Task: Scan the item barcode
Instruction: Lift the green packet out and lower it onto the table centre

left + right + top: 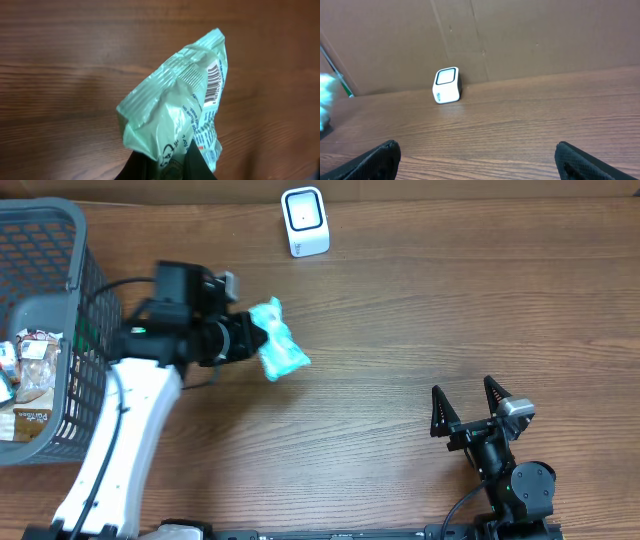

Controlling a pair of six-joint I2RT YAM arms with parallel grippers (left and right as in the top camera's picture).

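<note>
A crinkled mint-green snack packet (277, 341) hangs above the table left of centre, with my left gripper (252, 338) shut on its lower end. In the left wrist view the packet (175, 105) fills the middle, its barcode (213, 82) on the upper right side, and my left gripper (167, 167) pinches it at the bottom edge. The white scanner (305, 221) stands at the back edge, beyond the packet, and shows in the right wrist view as the scanner (446, 85). My right gripper (466, 404) stands open at the front right, holding nothing; in its own view the right gripper (477, 160) frames bare wood.
A grey mesh basket (75, 300) with several packaged goods stands at the left edge, beside my left arm. A brown cardboard wall (520, 35) runs behind the scanner. Wooden tabletop (420, 310) spreads between the scanner and my right arm.
</note>
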